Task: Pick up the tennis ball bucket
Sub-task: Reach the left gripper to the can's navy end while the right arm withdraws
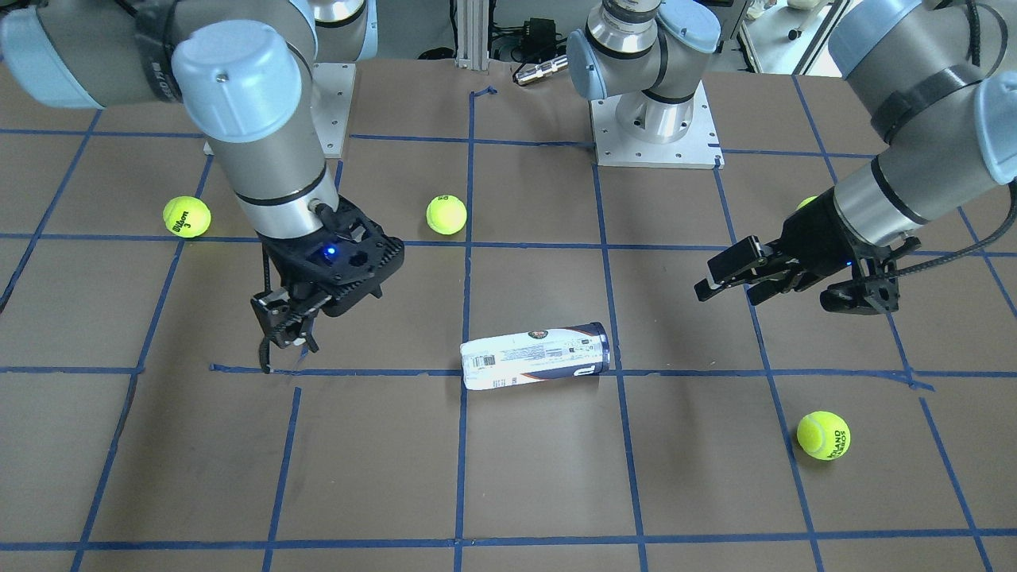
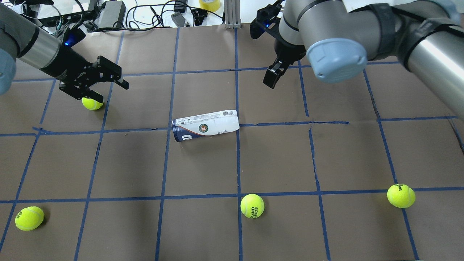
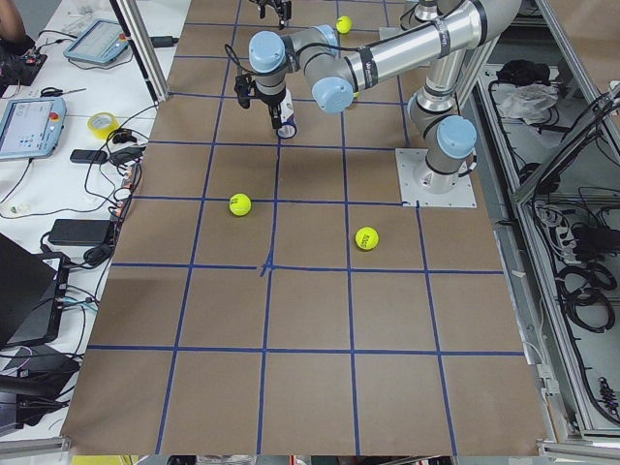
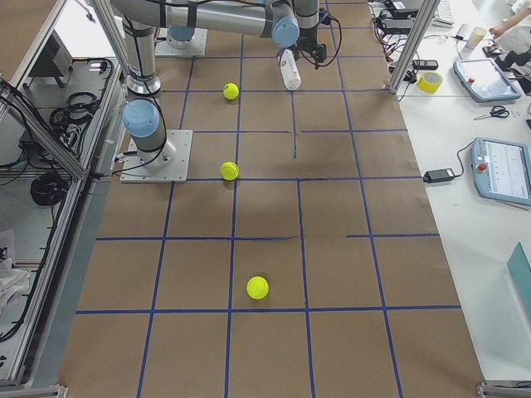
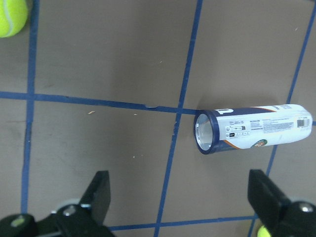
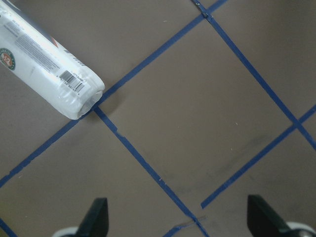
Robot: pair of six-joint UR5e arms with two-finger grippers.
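Left gripper (image 2: 110,91), upper left of the overhead view, gapes wide and empty; right gripper (image 2: 273,75), upper centre-right, likewise. Below and between them, mid-frame, the tennis ball bucket (image 2: 205,125) lies on its side, long axis left-right, navy mouth leftward. Neither arm looks plainly nearer. A tennis ball (image 2: 92,103) sits beneath the left gripper; nothing blocks either approach.

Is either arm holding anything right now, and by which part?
Nothing is held. The left tool and right tool are open and empty; the tennis ball bucket lies on its side, untouched.
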